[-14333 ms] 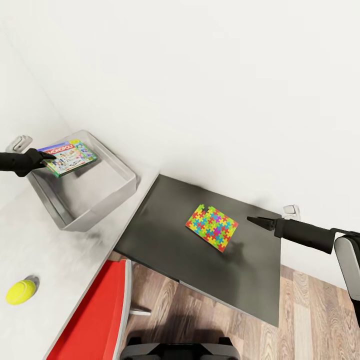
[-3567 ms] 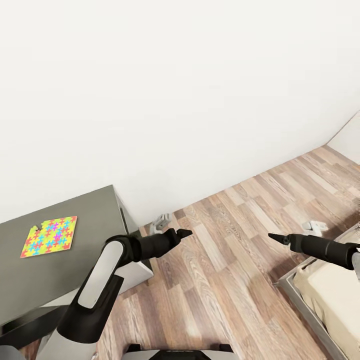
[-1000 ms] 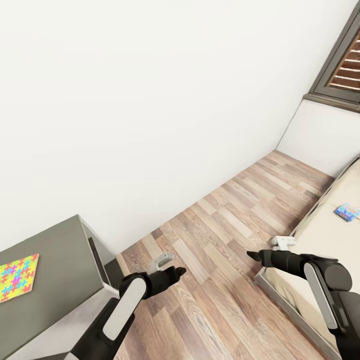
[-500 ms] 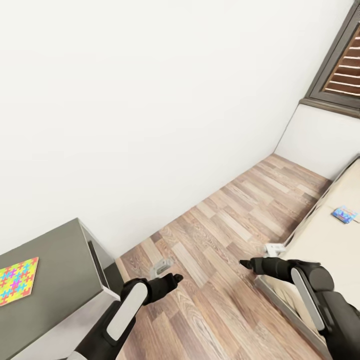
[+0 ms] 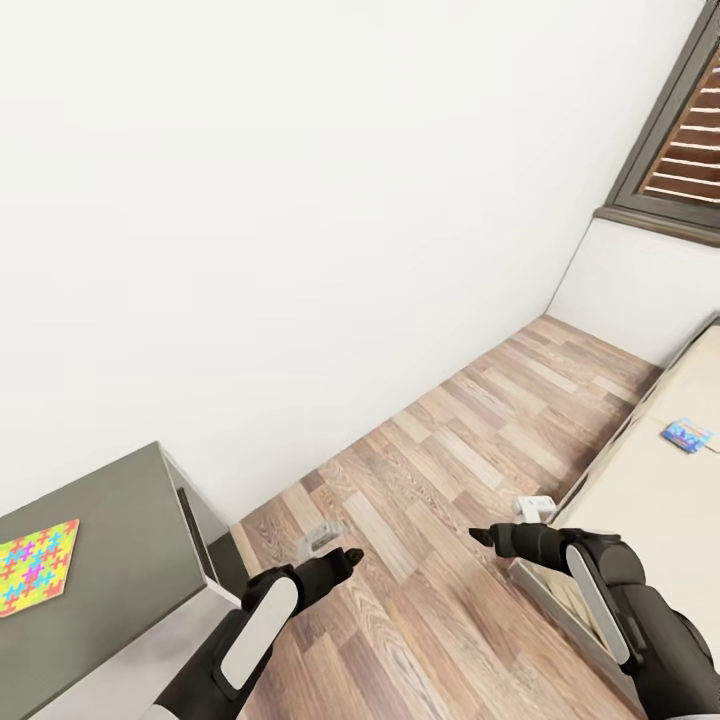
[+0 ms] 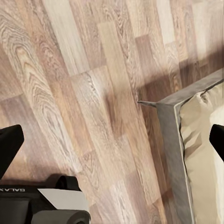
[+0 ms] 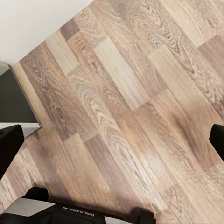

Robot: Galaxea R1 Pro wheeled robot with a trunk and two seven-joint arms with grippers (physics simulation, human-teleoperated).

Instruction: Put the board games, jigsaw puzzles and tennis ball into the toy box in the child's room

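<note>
One jigsaw puzzle (image 5: 36,566) lies flat on the dark-grey wing of the table (image 5: 110,540) at the lower left. A small blue board game (image 5: 686,435) lies on the beige bed (image 5: 650,500) at the right. My left gripper (image 5: 350,553) and right gripper (image 5: 476,535) hang over the wood floor between table and bed, both open and holding nothing. The left wrist view looks down on the bed's grey frame corner (image 6: 168,105). The toy box and the tennis ball are out of view.
Wood-plank floor (image 5: 450,470) runs between the table and the bed along a white wall. A dark-framed window (image 5: 680,140) sits at the upper right. My own base (image 6: 42,205) shows under the left wrist.
The camera has shifted, so the bed and the blue board game sit a little further left in the picture. Both arms have drawn in and dropped slightly. Both grippers stay open.
</note>
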